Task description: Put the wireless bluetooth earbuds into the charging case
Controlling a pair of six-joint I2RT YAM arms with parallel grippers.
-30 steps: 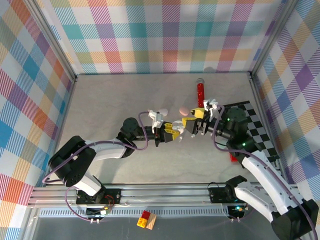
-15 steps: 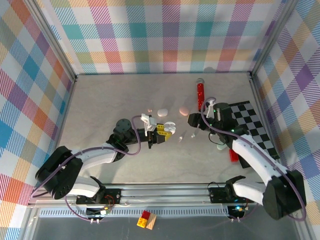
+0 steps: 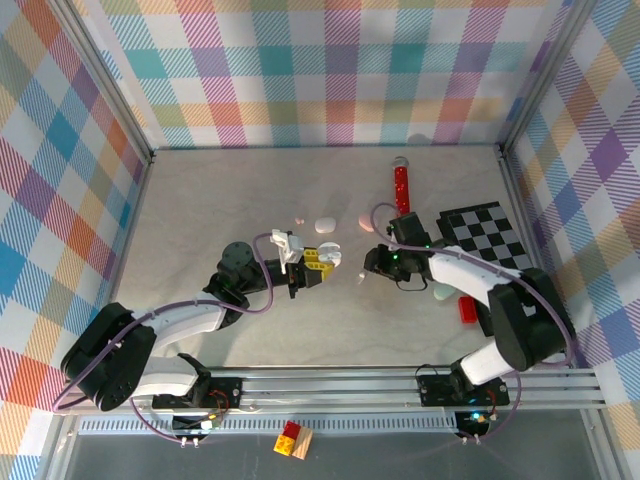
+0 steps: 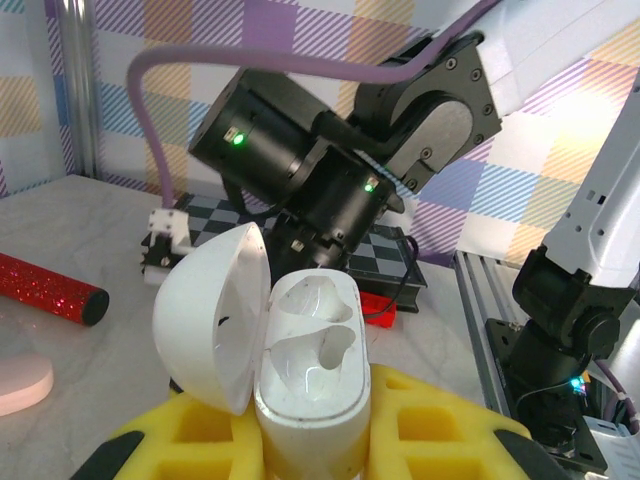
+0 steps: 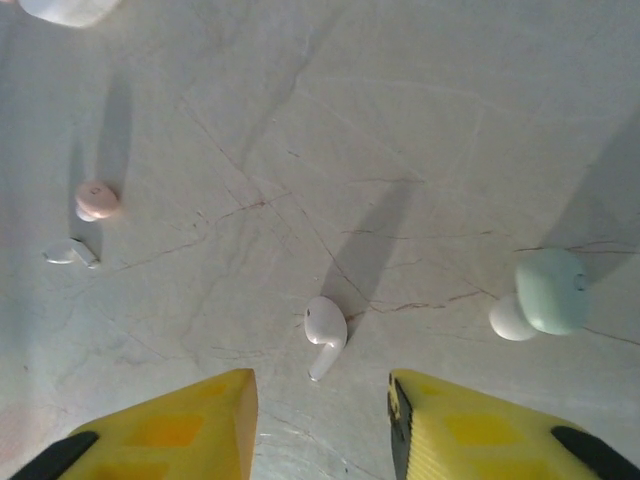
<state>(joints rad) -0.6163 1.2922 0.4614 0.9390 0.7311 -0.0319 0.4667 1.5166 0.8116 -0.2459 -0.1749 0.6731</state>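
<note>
My left gripper (image 4: 312,445) is shut on the white charging case (image 4: 305,375). The case stands upright between the yellow fingers with its lid swung open to the left and both wells empty. From above, this gripper (image 3: 322,260) holds the case (image 3: 335,254) at mid-table. My right gripper (image 5: 322,430) is open and points down at the table. A white earbud (image 5: 325,328) lies flat just ahead of the gap between its yellow fingers (image 5: 170,430), touching neither. In the top view the right gripper (image 3: 372,266) hovers beside that earbud (image 3: 362,281).
A pink earbud (image 5: 97,199) and a small white earbud (image 5: 70,252) lie to the left. A mint-and-white piece (image 5: 545,292) lies right. A white case (image 3: 325,224), pink case (image 3: 366,220), red cylinder (image 3: 402,185), checkered board (image 3: 485,235) and red block (image 3: 467,310) lie around.
My right arm has come down over the loose earbud, and its jaws have narrowed. My left arm has drawn back a little to the left, still holding the case.
</note>
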